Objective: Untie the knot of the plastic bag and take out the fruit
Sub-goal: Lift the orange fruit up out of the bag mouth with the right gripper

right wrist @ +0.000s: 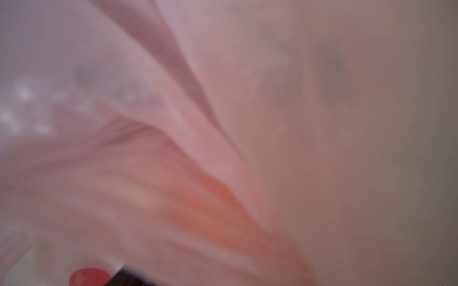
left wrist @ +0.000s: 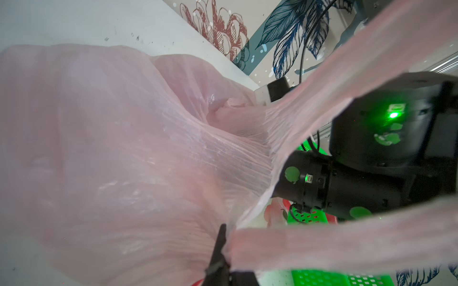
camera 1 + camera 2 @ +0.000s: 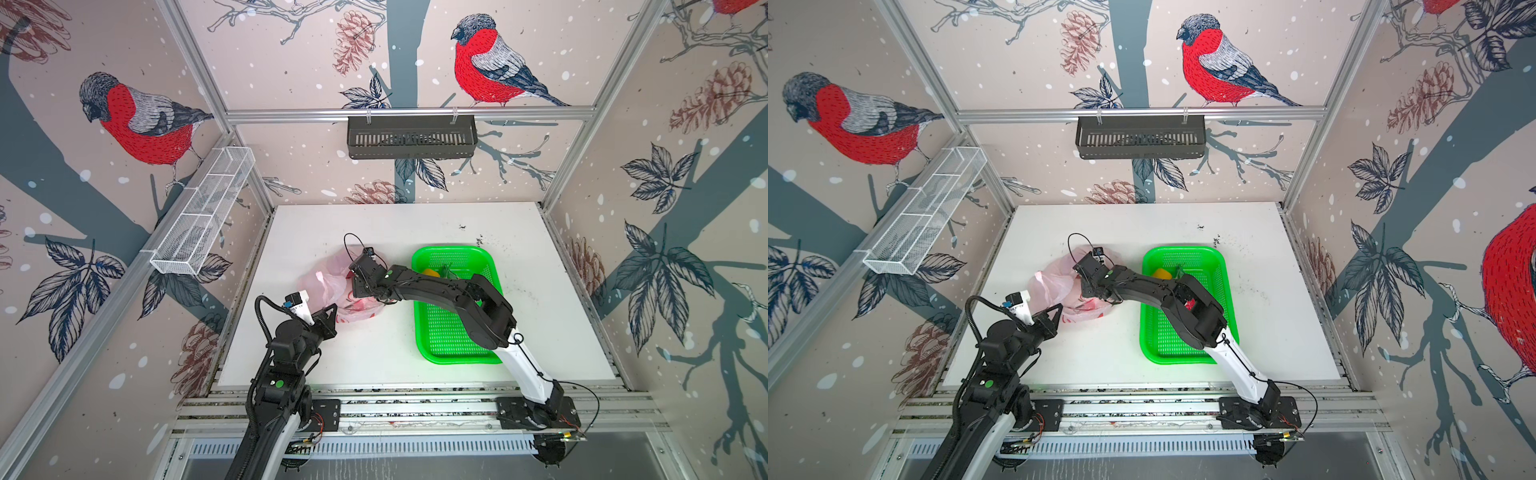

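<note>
On the desk's left half, nine o'clock from the green basket [image 3: 457, 360], the plastic bag [image 3: 322, 282]: limp, slippery film, best taken at its rim; left gripper [image 3: 330, 311] jaws pinched shut on its edge; right gripper [image 3: 358, 291] jaws buried inside, state unclear

Shining evenly and brightly in both top views, bowing at the edges; blurring wholly against the plastic bag [image 1: 173, 123] in the right wrist view.

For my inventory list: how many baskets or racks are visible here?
3: a bright green perforated plastic basket on the right of the white table; a white wire-mesh rack on the left wall rail; a dark slotted rack on the back rail. None seems hidden.
</note>
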